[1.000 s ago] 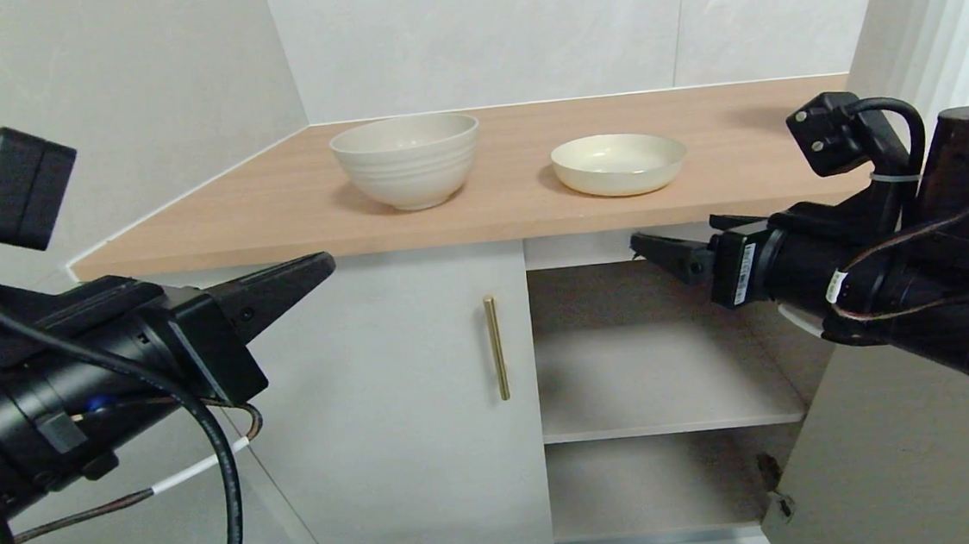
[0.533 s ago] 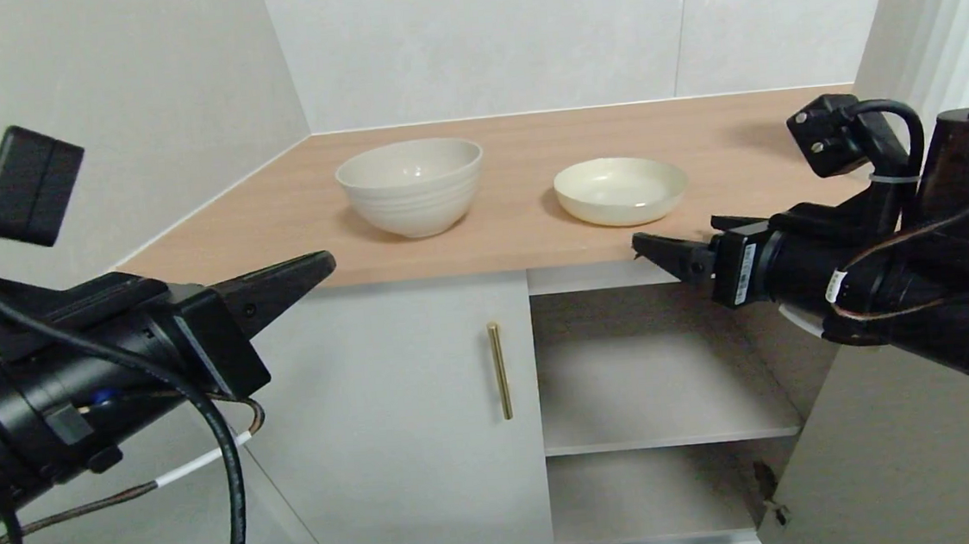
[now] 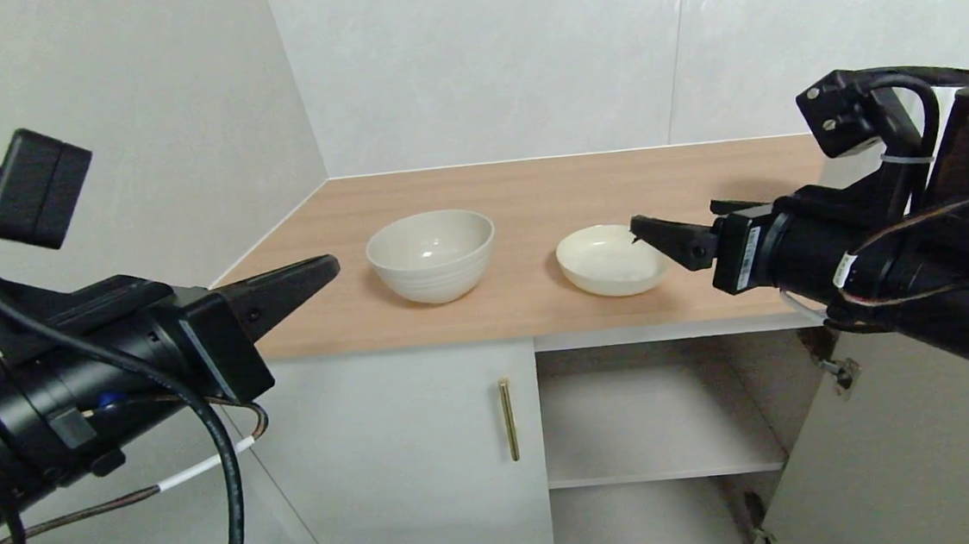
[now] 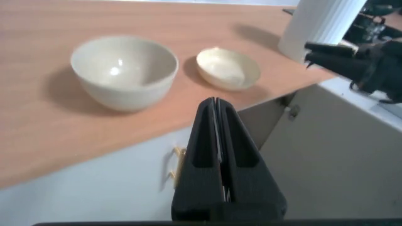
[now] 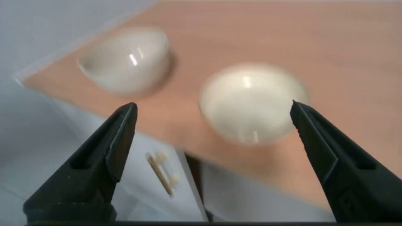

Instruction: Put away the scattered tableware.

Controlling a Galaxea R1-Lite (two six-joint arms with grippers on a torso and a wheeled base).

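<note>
Soft, even light fills the head view, bright on the pale wall (image 3: 476, 56) and the counter (image 3: 530, 190). The bowl (image 3: 431, 254) and the plate (image 3: 611, 259) each throw a faint, soft-edged shadow toward the left of the frame, so the light falls from above and the right. Small white glints sit inside the bowl, in both wrist views too. The open cabinet (image 3: 652, 419) at lower right is dimmer, darkest just under the counter's edge. A grey shadow lies on the wall at upper right.

Glossy cream ceramic-looking bowl (image 3: 431, 254) and shallow dish (image 3: 611, 259) rest on a matt wood-grain countertop (image 3: 530, 195).
</note>
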